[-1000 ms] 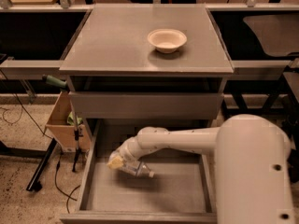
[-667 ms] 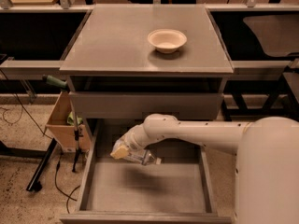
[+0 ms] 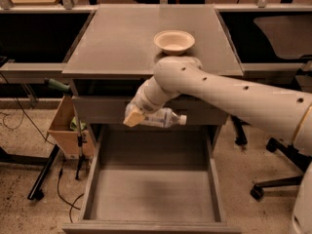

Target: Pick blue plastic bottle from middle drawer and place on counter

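My gripper (image 3: 139, 116) is shut on the blue plastic bottle (image 3: 163, 118), a clear bottle with a pale label and white cap pointing right. It holds the bottle lying sideways in the air, above the open middle drawer (image 3: 151, 194) and in front of the shallower drawer front, just below the counter's front edge. The counter (image 3: 117, 38) is the flat grey top of the cabinet. My arm reaches in from the right and covers part of the counter's front right.
A pale bowl (image 3: 174, 41) stands on the counter just right of the middle. A cardboard box (image 3: 66, 126) and a stand with cables are on the floor at the left. Office chair legs (image 3: 278, 179) stand at the right. Dark side benches flank the cabinet.
The gripper has risen out of the drawer with the bottle, from near the drawer floor up to the level of the upper drawer front. The drawer floor now lies bare.
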`<state>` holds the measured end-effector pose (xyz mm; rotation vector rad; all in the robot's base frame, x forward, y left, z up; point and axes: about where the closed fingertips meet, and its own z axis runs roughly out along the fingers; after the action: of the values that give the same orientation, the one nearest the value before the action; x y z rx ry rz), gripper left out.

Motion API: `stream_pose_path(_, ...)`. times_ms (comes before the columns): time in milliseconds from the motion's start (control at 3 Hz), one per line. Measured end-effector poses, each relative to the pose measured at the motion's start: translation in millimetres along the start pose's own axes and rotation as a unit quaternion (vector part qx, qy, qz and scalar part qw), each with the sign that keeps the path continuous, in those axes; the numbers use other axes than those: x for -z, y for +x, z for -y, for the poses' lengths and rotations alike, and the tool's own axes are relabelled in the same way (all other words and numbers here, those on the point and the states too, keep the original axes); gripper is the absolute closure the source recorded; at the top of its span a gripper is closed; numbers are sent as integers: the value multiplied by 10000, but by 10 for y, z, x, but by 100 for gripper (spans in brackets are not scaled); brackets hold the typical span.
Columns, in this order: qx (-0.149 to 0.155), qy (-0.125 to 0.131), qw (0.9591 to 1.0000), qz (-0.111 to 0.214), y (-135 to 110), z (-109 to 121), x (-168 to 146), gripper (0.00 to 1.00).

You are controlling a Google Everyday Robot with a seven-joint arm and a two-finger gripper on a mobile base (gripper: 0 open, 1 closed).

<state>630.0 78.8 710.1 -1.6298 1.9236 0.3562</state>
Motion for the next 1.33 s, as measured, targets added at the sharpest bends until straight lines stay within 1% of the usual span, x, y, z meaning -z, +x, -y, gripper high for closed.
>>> stream_pose_path(333, 430, 429, 9980, -195, -596, 370, 633, 100)
stream_pose_path(667, 732, 861, 9933, -256, -1238, 678, 1090, 100)
stream_pose_path(1000, 856, 1137, 9895, -247, -1736, 979, 1228, 100)
stream_pose_path(1333, 837, 1273, 9882, -164, -2075, 1244, 1007, 100)
